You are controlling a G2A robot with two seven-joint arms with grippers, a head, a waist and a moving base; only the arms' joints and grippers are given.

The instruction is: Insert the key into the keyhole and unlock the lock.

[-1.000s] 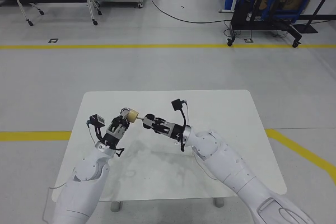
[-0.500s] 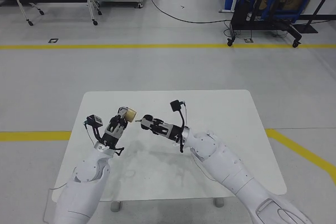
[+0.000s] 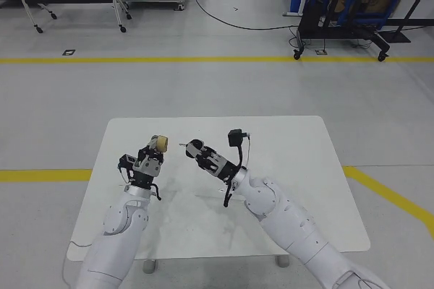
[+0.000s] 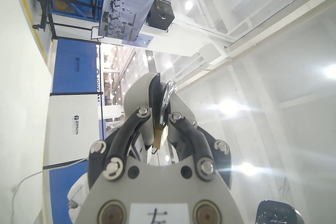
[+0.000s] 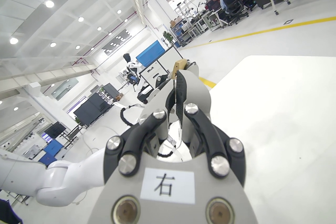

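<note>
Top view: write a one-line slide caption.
Over the white table, the left hand holds the lock, the right hand the key, a gap between them.

The lock [image 3: 158, 143] has a brass-yellow body and a shiny silver shackle [image 4: 164, 104]. The key [image 5: 172, 97] is silver-grey metal. The left pincer [image 4: 165, 88] and right pincer [image 5: 176, 78] are pale grey-white with black pads and black linkage bars studded with silver bolts. Each carries a white label with a black mark. The surface [image 3: 289, 144] is plain white. Around the surface, the floor [image 3: 202, 94] is light grey, crossed by yellow stripes [image 3: 202, 59].
</note>
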